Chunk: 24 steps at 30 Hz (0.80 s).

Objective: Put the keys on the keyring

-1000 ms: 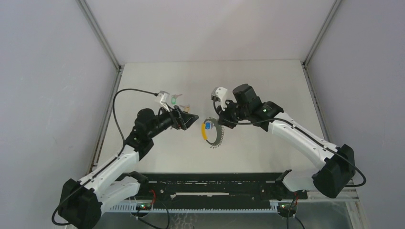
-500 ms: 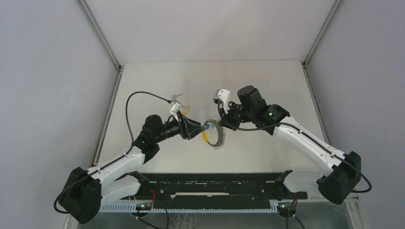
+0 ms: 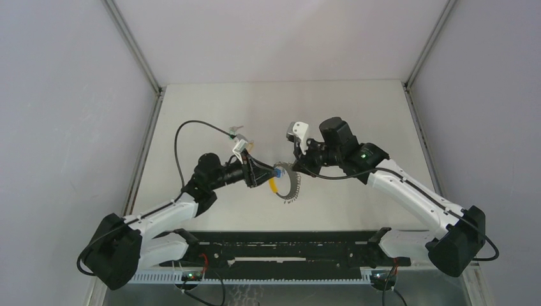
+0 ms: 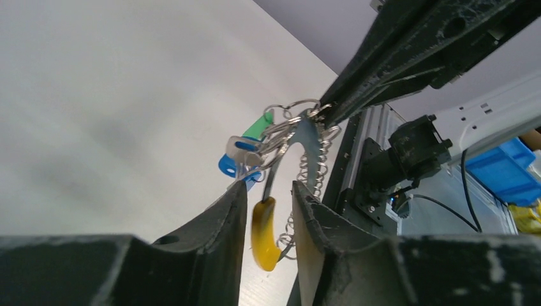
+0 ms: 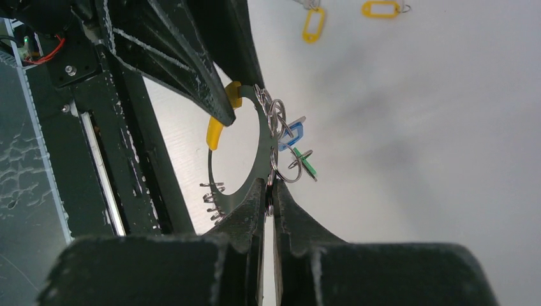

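While the right hand (image 5: 269, 188) is pressed shut on the keyring (image 4: 305, 137), pinching its grey band edge-on right at the fingertips, the ring is held up off the bench (image 5: 415, 127) between the two hands.

Left hand (image 4: 268, 188) is partly spread, one finger either side of the ring's yellow section (image 4: 264, 233). A gap shows beside the yellow on at least one side. Neither wrist view confirms contact.

Blue tag (image 4: 231, 167) and green tag (image 4: 258, 126) hang in a cluster of small wire rings (image 5: 279, 118), just past the left hand's fingertips and right next to the right hand's pinch point.

Two yellow-tagged keys (image 5: 312, 24) lie flat on the bench, well beyond the right hand's fingertips and apart from the ring.

Hard to read:
- I can't tell whether the green tag's wire ring is actually threaded on the band or only tangled in the cluster.
- The metal key blades are too small to make out.
- The spring-like coil (image 5: 212, 194) on the ring is partly hidden behind the fingers in both wrist views.
- From the top view, the left wrist partly covers the yellow-tagged keys.
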Each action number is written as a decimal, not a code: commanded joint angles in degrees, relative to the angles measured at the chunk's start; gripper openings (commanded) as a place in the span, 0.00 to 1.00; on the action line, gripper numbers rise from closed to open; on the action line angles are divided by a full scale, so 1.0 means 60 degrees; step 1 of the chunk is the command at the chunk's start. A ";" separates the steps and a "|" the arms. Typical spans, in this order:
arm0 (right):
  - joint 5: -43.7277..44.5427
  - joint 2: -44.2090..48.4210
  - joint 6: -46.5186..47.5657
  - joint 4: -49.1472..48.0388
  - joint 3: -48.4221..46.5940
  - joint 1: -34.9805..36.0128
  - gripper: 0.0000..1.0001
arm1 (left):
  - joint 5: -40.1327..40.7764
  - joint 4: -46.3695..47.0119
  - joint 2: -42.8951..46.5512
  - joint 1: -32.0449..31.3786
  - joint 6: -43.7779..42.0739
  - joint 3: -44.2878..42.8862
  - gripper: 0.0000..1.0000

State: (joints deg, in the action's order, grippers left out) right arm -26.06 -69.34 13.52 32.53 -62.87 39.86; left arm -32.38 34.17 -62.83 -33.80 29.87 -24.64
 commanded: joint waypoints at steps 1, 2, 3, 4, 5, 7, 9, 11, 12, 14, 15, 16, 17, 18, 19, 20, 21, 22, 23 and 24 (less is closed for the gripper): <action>-0.0249 0.0293 -0.0063 -0.0882 -0.0010 0.0052 0.00 | -0.0607 0.0991 -0.0205 -0.0242 -0.0175 -0.0039 0.33; -0.0275 0.0279 -0.0070 -0.0905 0.0001 0.0052 0.00 | -0.0655 0.1062 -0.0262 -0.0262 -0.0173 -0.0057 0.30; -0.0304 0.0265 -0.0089 -0.0936 0.0012 0.0052 0.00 | -0.0697 0.1139 -0.0309 -0.0269 -0.0173 -0.0064 0.25; -0.0300 0.0261 -0.0120 -0.0958 0.0026 0.0052 0.00 | -0.0741 0.1238 -0.0337 -0.0270 -0.0193 -0.0065 0.19; -0.0312 0.0283 -0.0150 -0.0986 0.0044 0.0052 0.00 | -0.0741 0.1325 -0.0346 -0.0270 -0.0240 -0.0043 0.13; -0.0410 0.0369 -0.0241 -0.0984 0.0101 -0.0033 0.00 | -0.0718 0.1641 -0.0275 -0.0270 -0.0370 0.0052 0.01; -0.0886 0.0626 -0.0399 -0.1077 0.0227 -0.0326 0.10 | -0.0608 0.2004 -0.0094 -0.0270 -0.0534 0.0200 0.00; -0.1345 0.0946 -0.0612 -0.1240 0.0397 -0.0713 0.26 | -0.0493 0.2350 0.0178 -0.0270 -0.0758 0.0338 0.00; -0.1562 0.1095 -0.0713 -0.1300 0.0490 -0.0912 0.33 | -0.0463 0.2473 0.0306 -0.0272 -0.0871 0.0388 0.00; -0.2084 0.1389 -0.0936 -0.1543 0.0698 -0.1322 0.45 | -0.0422 0.2695 0.0520 -0.0270 -0.1071 0.0471 0.00; -0.2379 0.1524 -0.1058 -0.1706 0.0824 -0.1523 0.48 | -0.0406 0.2793 0.0594 -0.0268 -0.1137 0.0496 0.00; -0.2680 0.1613 -0.1221 -0.1847 0.0999 -0.1727 0.51 | -0.0412 0.2864 0.0654 -0.0266 -0.1196 0.0497 0.00; -0.2976 0.1701 -0.1361 -0.2026 0.1133 -0.1923 0.52 | -0.0454 0.2970 0.0693 -0.0269 -0.1235 0.0492 0.00; -0.3208 0.1766 -0.1526 -0.2255 0.1287 -0.2094 0.54 | -0.0562 0.3126 0.0724 -0.0270 -0.1253 0.0504 0.00; -0.3377 0.1817 -0.1664 -0.2454 0.1430 -0.2236 0.56 | -0.0634 0.3282 0.0740 -0.0275 -0.1244 0.0517 0.00; -0.3531 0.1841 -0.1769 -0.2623 0.1540 -0.2338 0.58 | -0.0713 0.3384 0.0741 -0.0263 -0.1250 0.0520 0.00; -0.3679 0.1834 -0.1873 -0.2738 0.1599 -0.2432 0.60 | -0.0803 0.3469 0.0742 -0.0268 -0.1265 0.0520 0.00; -0.3879 0.1811 -0.1898 -0.2835 0.1634 -0.2480 0.61 | -0.0906 0.3529 0.0732 -0.0269 -0.1282 0.0500 0.00; -0.3999 0.1786 -0.1919 -0.2922 0.1662 -0.2484 0.61 | -0.0983 0.3540 0.0703 -0.0266 -0.1310 0.0470 0.00; -0.4021 0.1766 -0.1942 -0.3015 0.1692 -0.2479 0.62 | -0.1046 0.3554 0.0701 -0.0269 -0.1315 0.0456 0.00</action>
State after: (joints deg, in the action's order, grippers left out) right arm -44.07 -58.70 4.80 20.49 -53.25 25.34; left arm -36.60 49.32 -59.64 -35.35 24.12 -22.17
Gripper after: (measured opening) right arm 0.607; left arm 0.028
